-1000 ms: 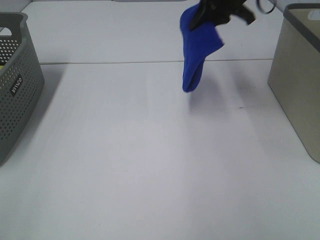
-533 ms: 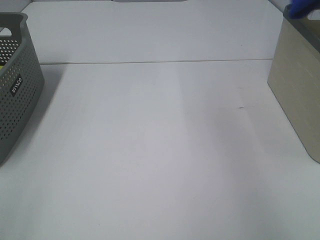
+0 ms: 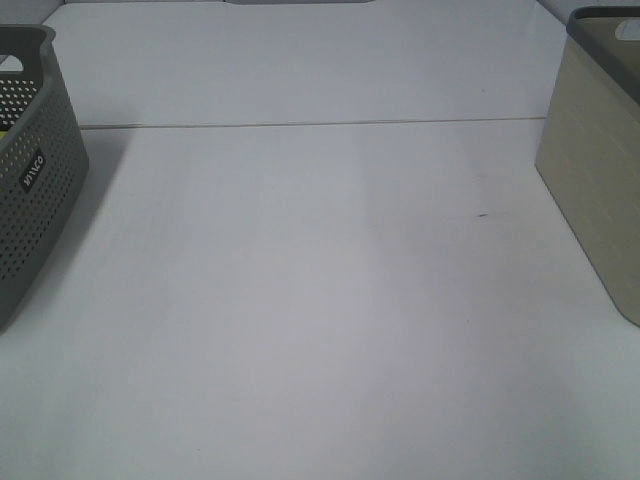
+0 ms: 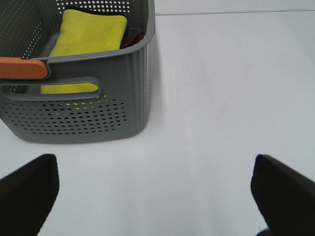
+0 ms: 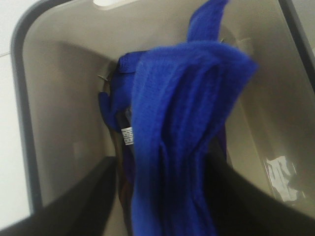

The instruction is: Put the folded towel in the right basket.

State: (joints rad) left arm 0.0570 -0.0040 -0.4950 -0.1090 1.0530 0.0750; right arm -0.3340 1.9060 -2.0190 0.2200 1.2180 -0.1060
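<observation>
- Blue towel (image 5: 182,123) hangs over the beige basket (image 5: 64,98), clamped in the right hand (image 5: 162,196)
- Only the release seems left
- Left hand (image 4: 157,196) hovers, fingers apart

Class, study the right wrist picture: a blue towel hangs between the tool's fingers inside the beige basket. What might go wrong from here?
1. The blue towel looks bunched in the right tool, so it may land unfolded when let go.
2. One flap sticks out toward the wall of the beige basket; it might drape over the rim.
3. The cloth presses against the fingers, so it may cling and be dragged out as the arm lifts.
</observation>
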